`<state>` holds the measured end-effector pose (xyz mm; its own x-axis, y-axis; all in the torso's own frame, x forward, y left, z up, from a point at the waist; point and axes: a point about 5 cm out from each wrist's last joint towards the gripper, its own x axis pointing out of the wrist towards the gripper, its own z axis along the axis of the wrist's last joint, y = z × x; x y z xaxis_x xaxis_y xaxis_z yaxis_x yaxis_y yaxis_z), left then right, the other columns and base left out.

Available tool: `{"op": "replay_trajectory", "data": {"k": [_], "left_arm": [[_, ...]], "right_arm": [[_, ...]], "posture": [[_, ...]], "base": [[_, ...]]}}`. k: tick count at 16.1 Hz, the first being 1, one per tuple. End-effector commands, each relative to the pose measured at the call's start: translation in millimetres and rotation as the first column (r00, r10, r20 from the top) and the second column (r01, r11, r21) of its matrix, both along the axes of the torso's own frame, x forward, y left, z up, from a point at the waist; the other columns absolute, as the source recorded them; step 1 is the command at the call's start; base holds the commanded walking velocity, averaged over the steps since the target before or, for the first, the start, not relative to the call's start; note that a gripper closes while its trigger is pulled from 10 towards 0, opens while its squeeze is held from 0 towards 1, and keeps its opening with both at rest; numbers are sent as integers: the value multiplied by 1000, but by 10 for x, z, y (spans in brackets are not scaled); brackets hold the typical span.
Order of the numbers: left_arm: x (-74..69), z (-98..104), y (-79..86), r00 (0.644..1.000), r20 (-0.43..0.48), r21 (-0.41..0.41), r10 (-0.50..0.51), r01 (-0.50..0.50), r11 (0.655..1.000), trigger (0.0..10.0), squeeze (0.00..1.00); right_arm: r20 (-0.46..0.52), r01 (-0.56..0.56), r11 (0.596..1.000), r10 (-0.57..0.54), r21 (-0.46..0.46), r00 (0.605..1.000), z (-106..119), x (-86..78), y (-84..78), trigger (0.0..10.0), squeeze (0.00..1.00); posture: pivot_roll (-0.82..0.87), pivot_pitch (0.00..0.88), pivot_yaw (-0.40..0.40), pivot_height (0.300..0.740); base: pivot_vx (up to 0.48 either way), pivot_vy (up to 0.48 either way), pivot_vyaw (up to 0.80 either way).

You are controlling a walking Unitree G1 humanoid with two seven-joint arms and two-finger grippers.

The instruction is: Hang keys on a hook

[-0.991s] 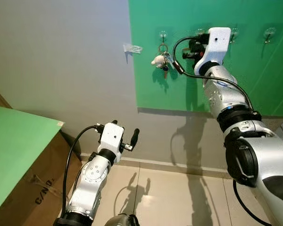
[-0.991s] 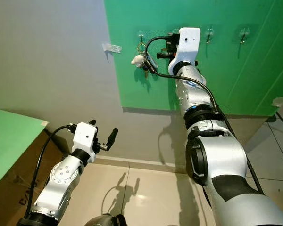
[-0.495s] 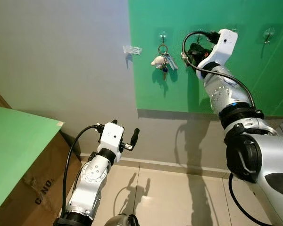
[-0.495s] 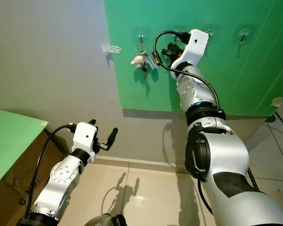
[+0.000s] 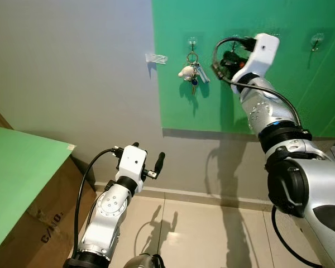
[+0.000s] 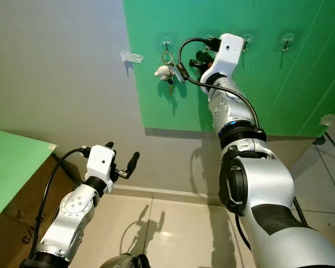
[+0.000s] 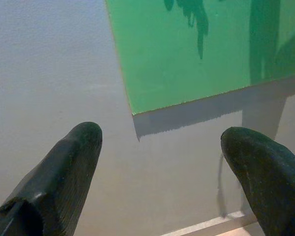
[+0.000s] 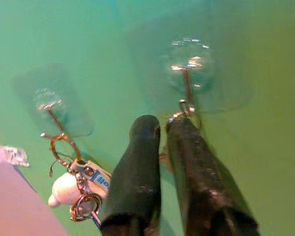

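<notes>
From where I stand, the main part of the task looks not yet done. One bunch of keys (image 5: 193, 72), with a small white plush charm on it, hangs by its ring from the first clear hook (image 5: 192, 41) on the green board (image 5: 212, 106). Nothing holds the bunch; it hangs free against the board.

The right gripper (image 8: 163, 129) is raised high, near the next hook (image 8: 189, 59) on the same board and just beside those keys, not touching them. Its two black fingers are pressed almost together and the ring of a second bunch of keys is between their tips, so I judge it has not yet let go of that bunch.

The left gripper (image 7: 160, 147) is low, in front of the grey wall (image 5: 72, 84). Its fingers are spread wide and hold nothing, so this arm seems idle.

What is left, in my judgement, is to seat the held ring on the second hook, open the fingers, and then bring the right arm away from the board without knocking either bunch.
</notes>
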<state>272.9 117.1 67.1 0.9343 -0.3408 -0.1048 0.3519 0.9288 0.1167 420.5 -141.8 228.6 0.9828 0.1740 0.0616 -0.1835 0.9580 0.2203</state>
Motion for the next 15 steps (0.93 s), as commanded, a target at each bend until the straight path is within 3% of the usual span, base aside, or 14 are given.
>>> {"op": "replay_trajectory", "data": {"k": [1,15], "left_arm": [[-5,24,16,1000,9,9,10,-10,1000,10000,0],[-16,15,8,1000,4,13,8,-8,1000,10000,0]], "right_arm": [[24,-11,999,12,-38,1000,17,-6,35,10000,1000],[15,-11,998,12,-66,1000,-48,-18,26,10000,1000]], "posture": [[-145,0,63,740],[-146,0,63,740]], "base": [[0,0,0],[0,0,0]]}}
